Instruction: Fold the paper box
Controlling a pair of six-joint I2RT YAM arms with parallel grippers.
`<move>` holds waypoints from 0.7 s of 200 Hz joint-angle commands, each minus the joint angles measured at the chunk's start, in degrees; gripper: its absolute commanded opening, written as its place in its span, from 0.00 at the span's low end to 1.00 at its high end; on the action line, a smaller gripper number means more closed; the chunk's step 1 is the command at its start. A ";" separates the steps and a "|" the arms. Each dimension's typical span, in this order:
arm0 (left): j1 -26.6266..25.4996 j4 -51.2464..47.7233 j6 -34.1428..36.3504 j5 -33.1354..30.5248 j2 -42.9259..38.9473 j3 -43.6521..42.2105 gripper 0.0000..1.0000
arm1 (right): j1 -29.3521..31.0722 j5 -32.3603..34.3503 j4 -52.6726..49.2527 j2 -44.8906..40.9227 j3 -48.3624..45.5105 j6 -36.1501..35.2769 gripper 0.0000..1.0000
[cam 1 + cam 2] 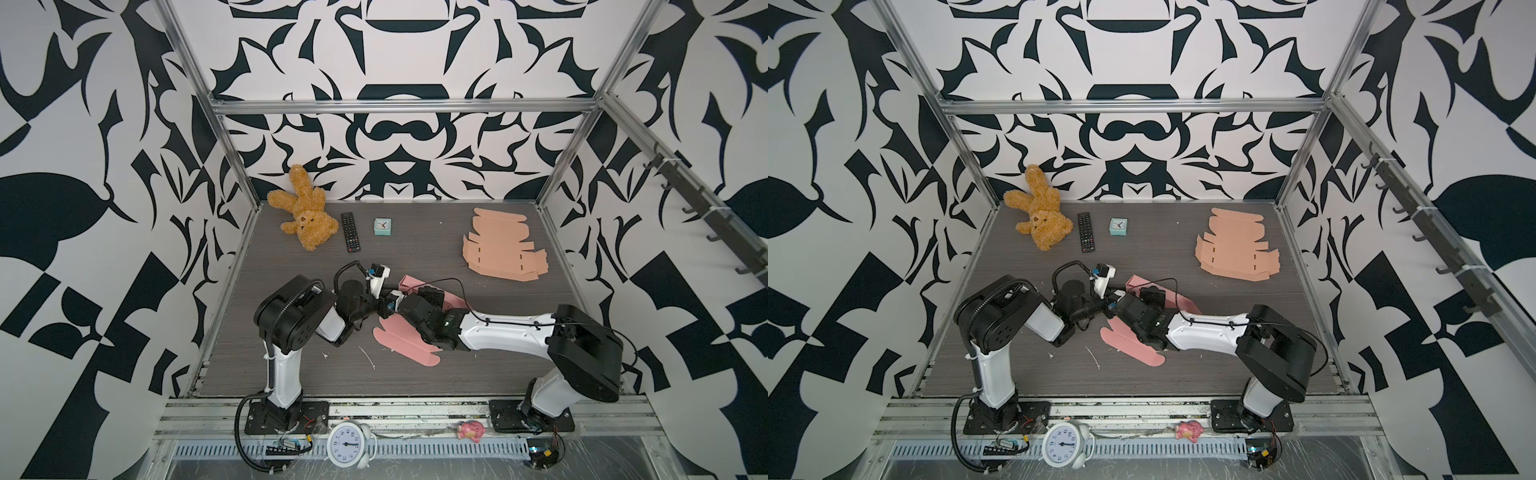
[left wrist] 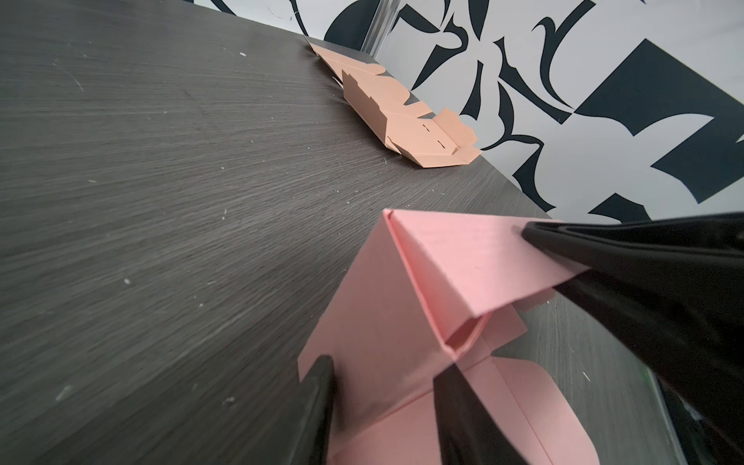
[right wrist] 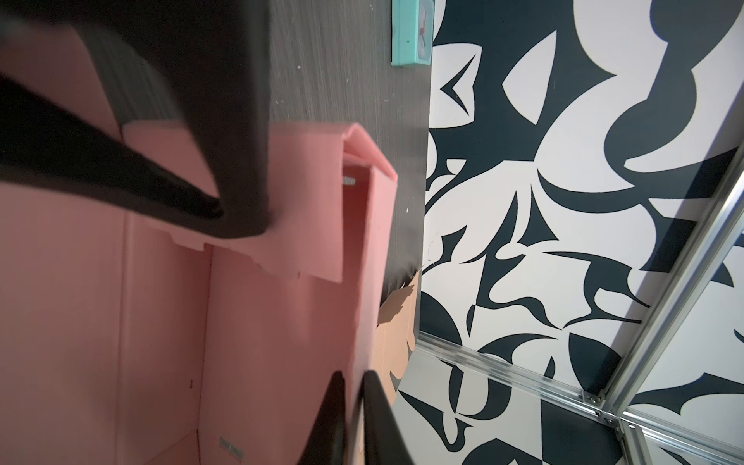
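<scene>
Paper box (image 1: 405,345) sat mid-bench (image 1: 415,266), half-formed. Right end effector (image 3: 354,374) was clamped on a raised side wall. Left end effector (image 2: 386,362) was apart, straddling that wall's end. Prob. light, thin card that creases easily, so grip near fold lines, not flap tips.

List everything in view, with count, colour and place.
box: 1, pink, table centre, half folded
box blanks: stack, count unclear, peach, far right
teddy: 1, tan, far left corner
remote: 1, black, beside teddy
small clock: 1, teal, right of remote
alarm clock: 1, white, front rail
toy: 1, pink, front rail
table: 1, dark grey
left gripper: 1, black, jaws apart at box wall
right gripper: 1, black, shut on box wall
</scene>
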 commanded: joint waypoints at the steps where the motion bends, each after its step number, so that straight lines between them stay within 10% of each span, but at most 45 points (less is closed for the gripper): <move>1: -0.58 2.00 2.04 -2.29 0.57 0.52 0.38 | 0.63 -2.06 -2.06 -1.90 1.57 1.61 0.12; 140: -2.84 -2.73 7.79 -9.52 -1.86 1.73 0.35 | 0.65 -3.87 -4.58 -2.97 2.25 3.07 0.12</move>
